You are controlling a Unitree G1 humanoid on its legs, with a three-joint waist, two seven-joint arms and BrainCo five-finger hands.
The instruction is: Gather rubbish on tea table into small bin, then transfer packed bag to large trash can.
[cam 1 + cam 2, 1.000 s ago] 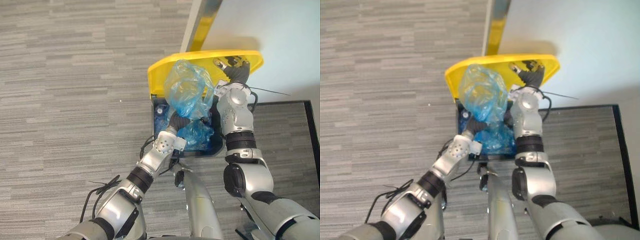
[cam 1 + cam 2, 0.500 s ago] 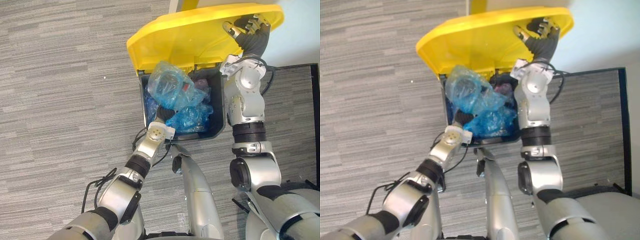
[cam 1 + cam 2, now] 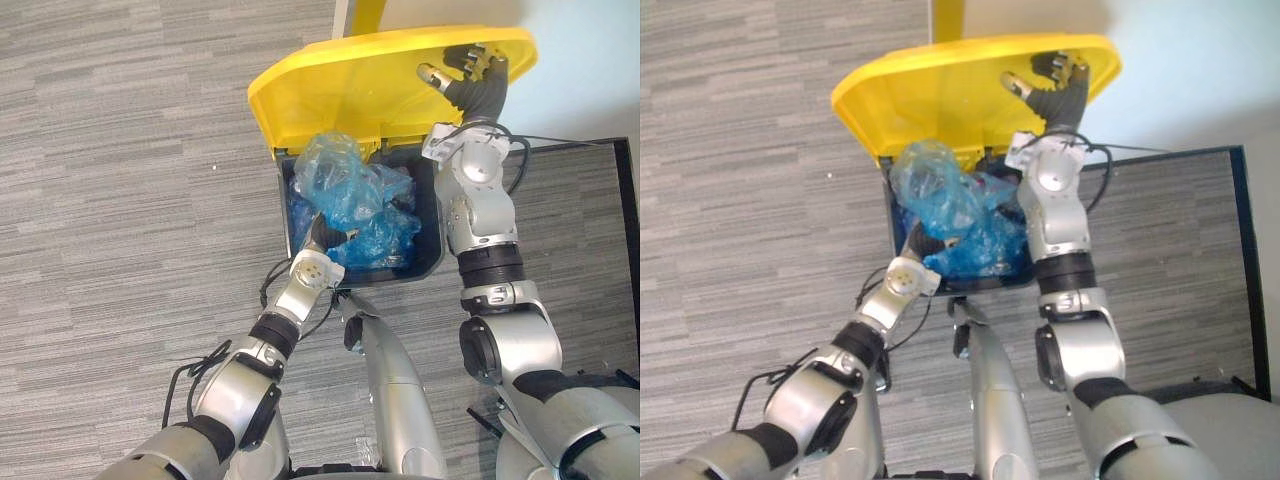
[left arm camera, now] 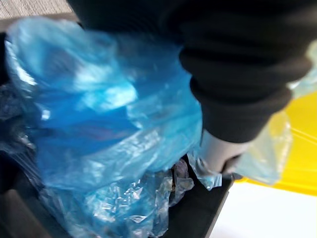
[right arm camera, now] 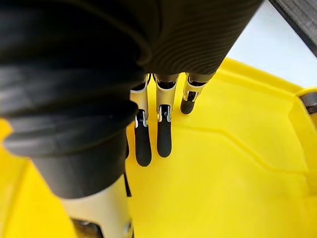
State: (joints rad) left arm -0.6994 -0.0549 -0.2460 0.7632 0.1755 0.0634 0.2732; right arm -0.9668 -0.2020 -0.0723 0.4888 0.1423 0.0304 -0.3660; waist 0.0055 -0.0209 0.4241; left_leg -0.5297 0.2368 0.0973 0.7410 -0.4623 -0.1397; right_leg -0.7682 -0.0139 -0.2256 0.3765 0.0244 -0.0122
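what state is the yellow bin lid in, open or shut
Open: the yellow plastic lid is raised, the right robot hand flat against its underside, and blue plastic bags show inside.

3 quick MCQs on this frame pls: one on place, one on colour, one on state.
1. Where is the translucent blue plastic bag?
A) on a tea table
B) atop the lid
C) in the dark trash can's mouth

2. The can's plastic lid is:
A) yellow
B) green
C) red

3. The lid is:
A) shut
B) held open by the right hand
C) removed

Key:
1. C, the bag sits inside the rim.
2. A, the lid is plainly yellow.
3. B, straight fingers press its underside.
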